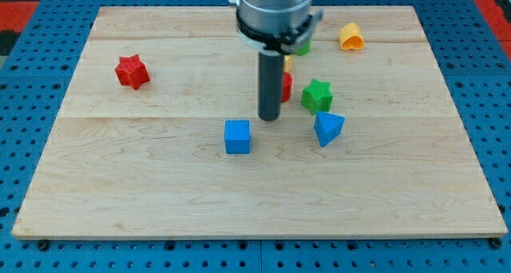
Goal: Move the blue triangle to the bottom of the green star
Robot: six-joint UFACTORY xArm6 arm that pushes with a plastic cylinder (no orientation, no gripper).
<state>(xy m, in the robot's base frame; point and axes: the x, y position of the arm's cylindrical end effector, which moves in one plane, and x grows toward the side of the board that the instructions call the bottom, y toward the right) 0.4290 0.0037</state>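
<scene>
The blue triangle (327, 128) lies on the wooden board just below and slightly right of the green star (317, 95), almost touching it. My tip (269, 117) rests on the board to the left of both, about a block's width from the star. It stands above and to the right of the blue cube (237, 136). The rod hides most of a red block (285, 87) right behind it.
A red star (132, 71) lies at the view's left. A yellow block (350, 37) sits near the top right. A green block (302, 46) and a bit of a yellow one (288, 64) peek out beside the arm near the top. The board's edge (255, 235) runs along the bottom.
</scene>
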